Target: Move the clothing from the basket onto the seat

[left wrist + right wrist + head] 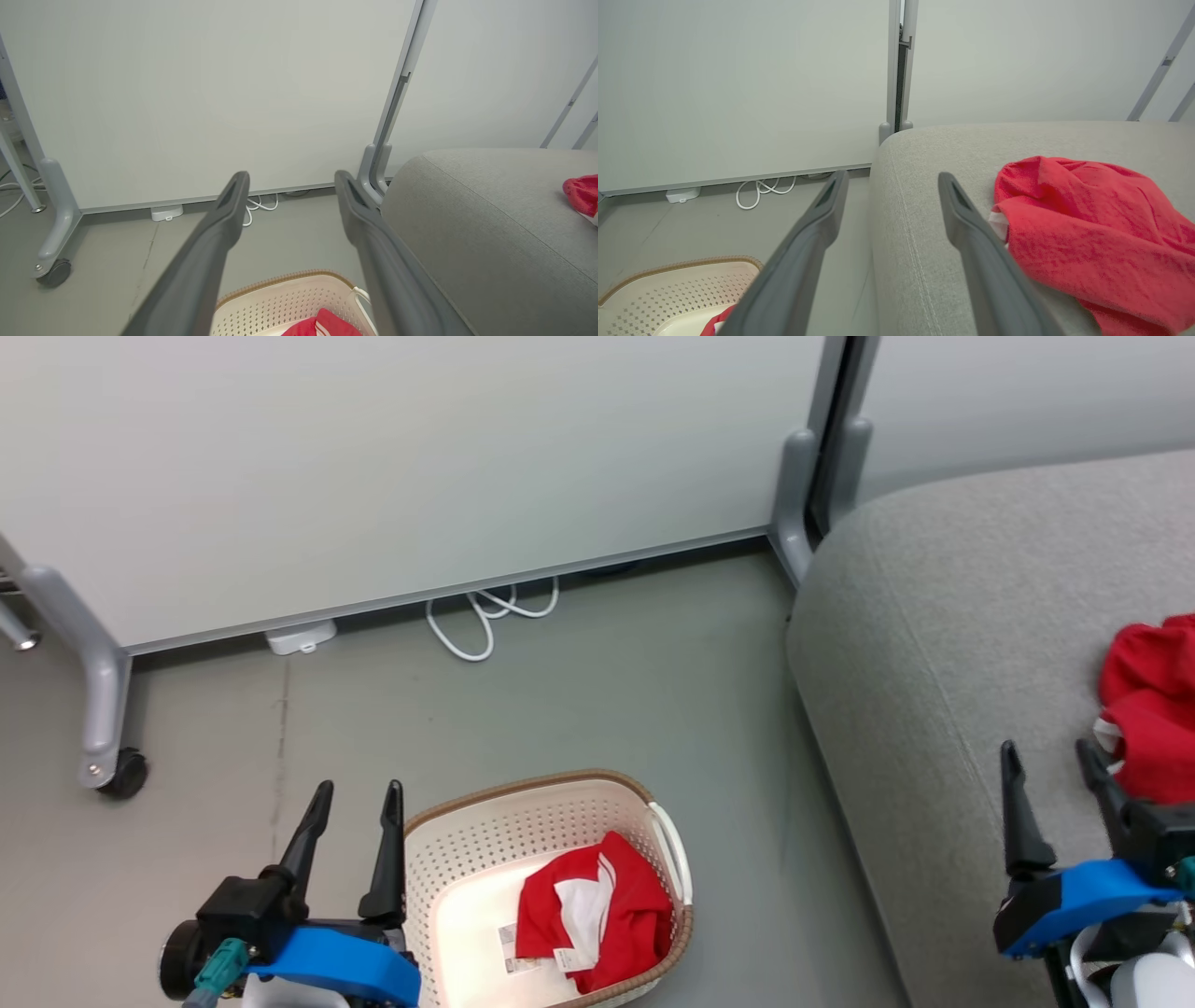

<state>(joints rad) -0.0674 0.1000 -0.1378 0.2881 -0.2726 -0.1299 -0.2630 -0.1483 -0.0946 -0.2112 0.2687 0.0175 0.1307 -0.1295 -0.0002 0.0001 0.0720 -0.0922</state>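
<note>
A cream perforated basket (467, 859) with a brown rim sits on the floor at the bottom centre. Inside it lies a red piece of clothing (616, 915) with white stripes and tags. Another red piece of clothing (1153, 709) rests on the grey seat (934, 644) at the right. My left gripper (359, 793) is open with nothing in it, just left of the basket's rim. My right gripper (1050, 751) is open over the seat, just left of the red piece there. In the right wrist view that clothing (1087, 228) lies right of the fingers (971, 233).
A pale partition panel (420, 476) on grey legs stands behind the basket, with a castor (121, 773) at the left. A coiled white cable (485, 616) and a small white box (301, 637) lie at the panel's foot. Grey floor (607, 691) separates basket and seat.
</note>
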